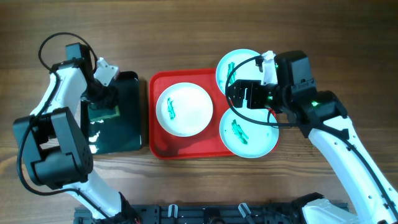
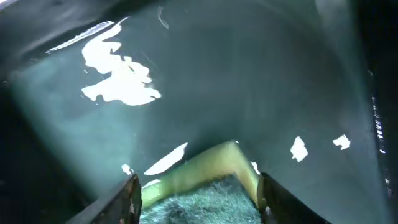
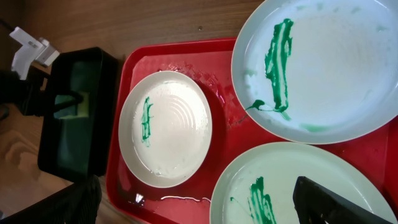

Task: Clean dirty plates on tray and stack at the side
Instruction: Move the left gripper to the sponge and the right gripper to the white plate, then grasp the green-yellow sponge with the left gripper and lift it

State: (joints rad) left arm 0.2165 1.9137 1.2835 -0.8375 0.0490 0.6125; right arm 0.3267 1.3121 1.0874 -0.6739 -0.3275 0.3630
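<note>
The red tray holds a cream-white plate with a green smear. Two mint-blue smeared plates lie at its right, one at the back, one at the front, both overhanging the rim. My right gripper is open and empty, hovering between the two mint plates. In the right wrist view it is over the front mint plate, with the cream plate and back mint plate beyond. My left gripper is closing on a yellow-green sponge inside the black tray.
The narrower black tray stands left of the red tray and holds shiny liquid. A film of water lies on the red tray's floor. Bare wooden table surrounds both trays.
</note>
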